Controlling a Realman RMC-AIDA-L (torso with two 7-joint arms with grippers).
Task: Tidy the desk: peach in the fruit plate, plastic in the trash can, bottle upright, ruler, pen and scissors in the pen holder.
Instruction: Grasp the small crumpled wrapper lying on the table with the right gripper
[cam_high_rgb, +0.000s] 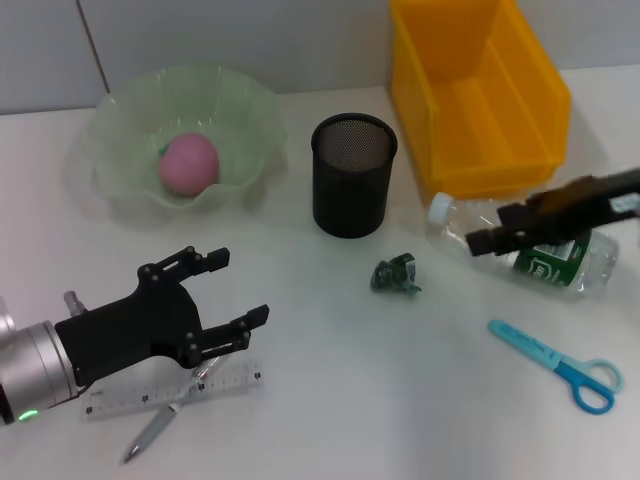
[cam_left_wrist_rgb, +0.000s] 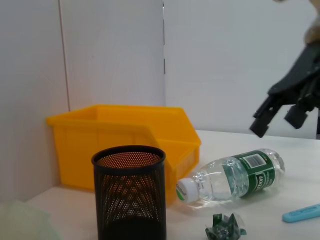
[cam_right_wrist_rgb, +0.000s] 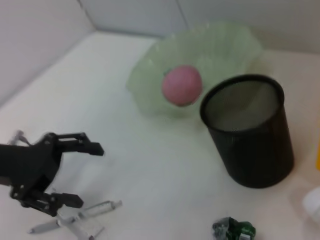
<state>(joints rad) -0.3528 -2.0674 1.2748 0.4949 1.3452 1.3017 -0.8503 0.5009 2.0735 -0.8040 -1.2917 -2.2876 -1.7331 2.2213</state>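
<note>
A: Head view: right gripper (cam_high_rgb: 483, 228) over the bottle (cam_high_rgb: 530, 250); clenched or not, cannot tell. Bottle lies flat on the bench (cam_high_rgb: 330, 340), cap toward the pen holder (cam_high_rgb: 353, 174).
B: Left wrist view: bottle (cam_left_wrist_rgb: 232, 175) lengthwise beside the yellow bin (cam_left_wrist_rgb: 125, 140).
A: Right wrist view: left gripper (cam_right_wrist_rgb: 75, 175) released, above ruler (cam_right_wrist_rgb: 82, 229) and pen (cam_right_wrist_rgb: 75, 219).

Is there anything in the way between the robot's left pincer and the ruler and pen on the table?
Nothing visible is. The open left pincer hovers right over the clear plastic ruler and the silver pen, which lie crossed on the white table. The black mesh pen holder stands farther off, not between them.
</note>
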